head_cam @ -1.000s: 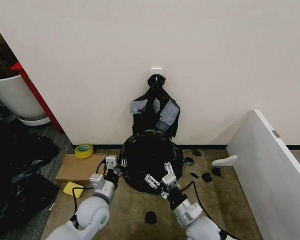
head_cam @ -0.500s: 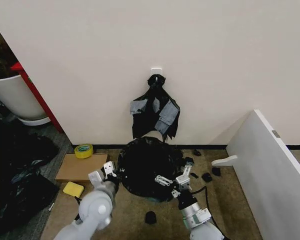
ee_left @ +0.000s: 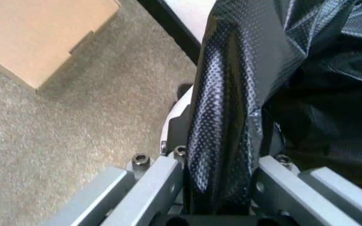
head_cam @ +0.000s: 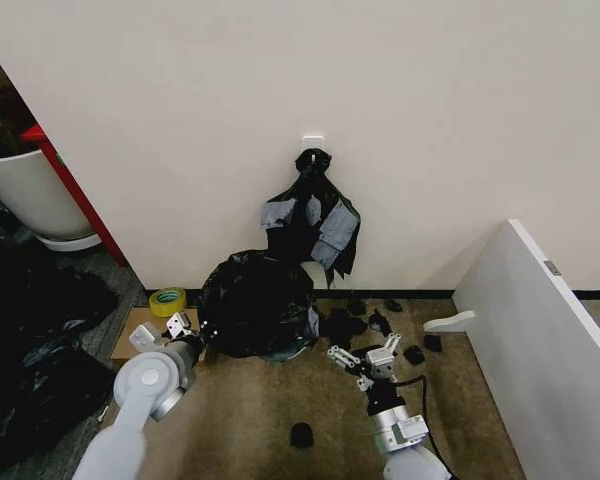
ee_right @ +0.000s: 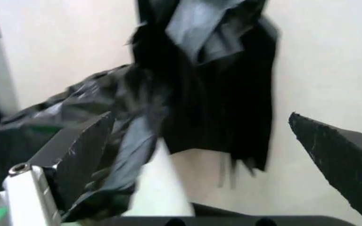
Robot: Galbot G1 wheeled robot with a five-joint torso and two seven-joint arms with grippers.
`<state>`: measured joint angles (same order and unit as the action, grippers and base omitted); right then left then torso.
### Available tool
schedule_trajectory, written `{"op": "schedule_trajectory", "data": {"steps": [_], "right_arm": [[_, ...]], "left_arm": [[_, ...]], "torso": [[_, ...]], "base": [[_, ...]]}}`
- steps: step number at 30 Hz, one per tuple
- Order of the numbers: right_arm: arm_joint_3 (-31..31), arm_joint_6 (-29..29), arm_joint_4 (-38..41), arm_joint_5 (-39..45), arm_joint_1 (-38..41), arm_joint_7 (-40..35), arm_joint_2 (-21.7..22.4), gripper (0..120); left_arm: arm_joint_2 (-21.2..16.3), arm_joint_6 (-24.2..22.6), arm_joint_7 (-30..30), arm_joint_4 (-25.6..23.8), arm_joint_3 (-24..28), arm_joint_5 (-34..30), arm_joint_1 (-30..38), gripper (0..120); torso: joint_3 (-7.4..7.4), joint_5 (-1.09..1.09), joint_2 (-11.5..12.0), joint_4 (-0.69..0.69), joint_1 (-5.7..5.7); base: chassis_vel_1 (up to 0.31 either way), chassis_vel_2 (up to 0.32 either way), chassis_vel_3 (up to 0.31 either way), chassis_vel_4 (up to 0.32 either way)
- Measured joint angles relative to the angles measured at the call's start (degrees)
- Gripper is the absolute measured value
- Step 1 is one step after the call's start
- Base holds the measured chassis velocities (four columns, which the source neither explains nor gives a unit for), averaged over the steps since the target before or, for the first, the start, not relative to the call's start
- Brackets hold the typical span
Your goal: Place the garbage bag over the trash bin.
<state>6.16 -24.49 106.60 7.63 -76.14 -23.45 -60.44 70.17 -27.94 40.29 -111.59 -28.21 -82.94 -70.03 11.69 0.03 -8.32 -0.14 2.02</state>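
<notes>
My left gripper (ee_left: 218, 207) is clamped on a fold of the large, crinkled, glossy black plastic garbage bag (head_cam: 255, 305), the film pinched between its grey fingers (ee_left: 152, 188). My right gripper (head_cam: 364, 362) stands wide open with nothing between its jaws, just beside the bag's right edge. The bag bulges on the brown carpet (head_cam: 250, 420) against the cream wall (head_cam: 430, 130), between my two low, forward-reaching arms.

Glossy white-grey arms, black cables; each gripper (head_cam: 364, 361) pale metal — seemingly hex-screwed.
</notes>
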Motion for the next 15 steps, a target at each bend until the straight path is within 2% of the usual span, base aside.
{"op": "schedule_trajectory", "data": {"steps": [15], "right_arm": [[0.6,-4.1,-12.7,-4.3,2.9,5.7,-3.7,100]], "left_arm": [[0.0,-3.7,2.1,-4.3,-0.4,-4.1,-0.8,0]], "torso": [[0.00,0.00,0.0,0.00,0.00]], "base": [[0.000,0.000,0.000,0.000]]}}
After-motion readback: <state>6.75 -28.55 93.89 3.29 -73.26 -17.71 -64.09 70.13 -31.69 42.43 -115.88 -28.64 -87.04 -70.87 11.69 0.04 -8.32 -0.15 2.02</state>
